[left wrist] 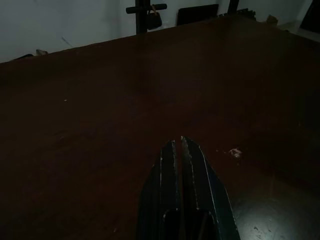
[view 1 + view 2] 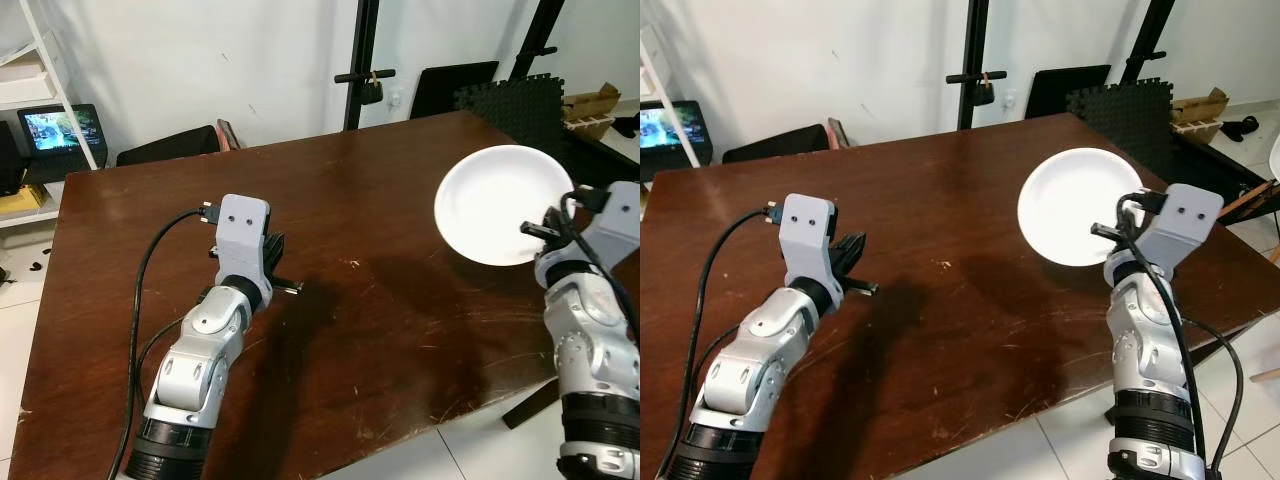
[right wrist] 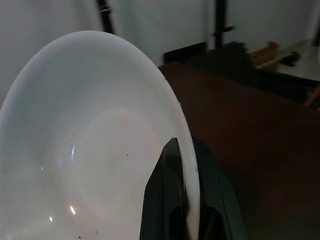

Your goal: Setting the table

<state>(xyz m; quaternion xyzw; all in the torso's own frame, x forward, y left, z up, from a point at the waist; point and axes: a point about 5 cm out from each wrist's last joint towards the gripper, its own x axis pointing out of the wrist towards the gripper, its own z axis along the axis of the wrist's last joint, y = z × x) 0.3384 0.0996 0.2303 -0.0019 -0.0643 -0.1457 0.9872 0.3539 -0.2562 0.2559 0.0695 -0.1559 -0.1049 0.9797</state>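
A white plate (image 2: 500,203) hangs tilted above the right side of the dark wooden table (image 2: 380,180). My right gripper (image 2: 538,231) is shut on the plate's near rim, one finger on each face, as the right wrist view shows with the plate (image 3: 95,150) close up. My left gripper (image 2: 283,284) hovers low over the left middle of the table, its fingers (image 1: 172,175) pressed together with nothing between them.
A black stand (image 2: 362,70) rises behind the table's far edge. Black foam mats (image 2: 520,105) and a cardboard box (image 2: 590,108) lie at the back right. A white shelf with a small screen (image 2: 62,128) stands at the far left. Tiled floor lies below the near edge.
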